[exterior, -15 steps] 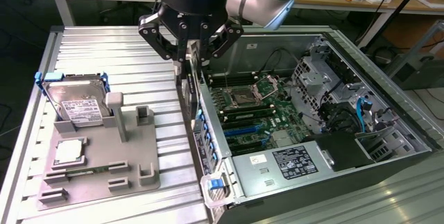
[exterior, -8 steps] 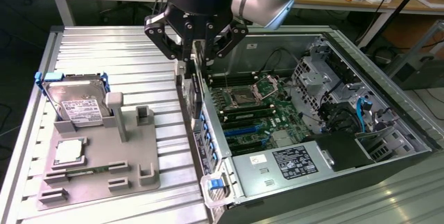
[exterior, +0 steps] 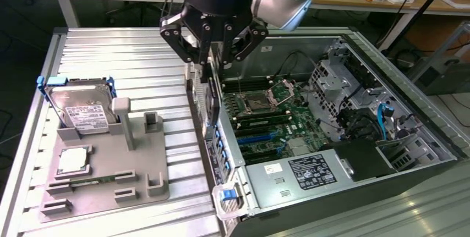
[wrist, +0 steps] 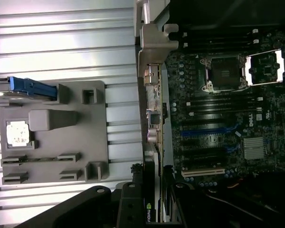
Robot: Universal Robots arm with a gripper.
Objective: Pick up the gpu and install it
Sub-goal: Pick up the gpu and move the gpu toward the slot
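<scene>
Dark, thin gpu (exterior: 213, 94) hung edge-on straight below the gripper (exterior: 213, 60) (jaws clamped on its upper edge) — long axis roughly level, above the case's rear wall.

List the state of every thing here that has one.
computer case: side open, motherboard exposed.
gripper: shut on the gpu.
gpu: hanging on edge above the case's wall, not in a slot.
processor socket: cover flipped open.
hard drive: standing upright in the grey holder.
</scene>
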